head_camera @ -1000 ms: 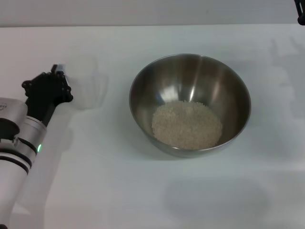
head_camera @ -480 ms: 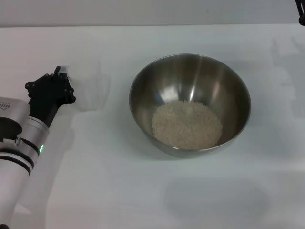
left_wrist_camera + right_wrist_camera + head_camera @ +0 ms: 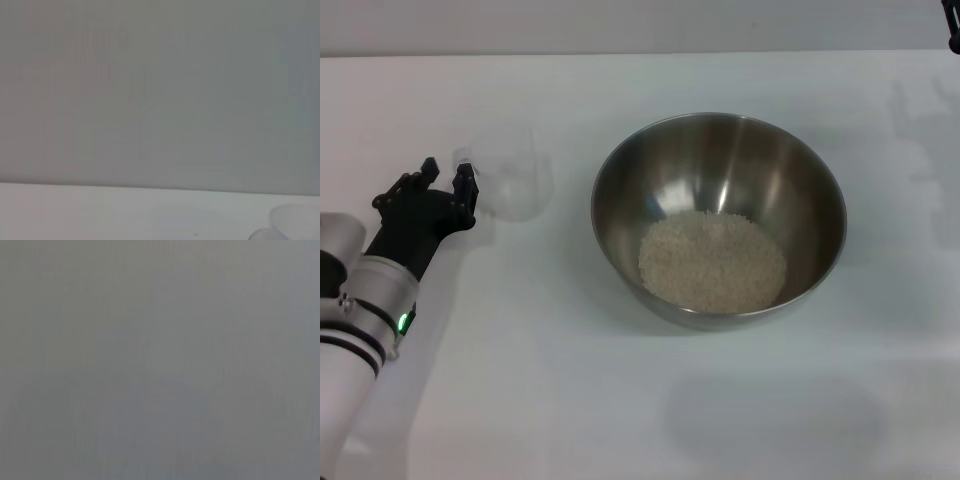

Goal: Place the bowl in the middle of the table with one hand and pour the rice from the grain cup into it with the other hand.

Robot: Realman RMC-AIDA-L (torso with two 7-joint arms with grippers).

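The steel bowl [image 3: 719,160] stands on the white table [image 3: 620,400], a little right of its middle, with a heap of pale rice [image 3: 712,260] in its bottom. To its left the clear grain cup [image 3: 510,185] rests on the table and looks empty; part of it also shows in the left wrist view as the cup [image 3: 292,224]. My left gripper [image 3: 447,172] is open just left of the cup's small handle, holding nothing. Only a dark sliver of my right gripper [image 3: 952,32] shows at the far right corner.
The table's far edge [image 3: 640,52] meets a plain grey wall. The right wrist view shows only flat grey.
My left gripper has let go of the cup's handle and sunk a little, staying beside it. The cup stays on the table, and the bowl and rice have not moved.
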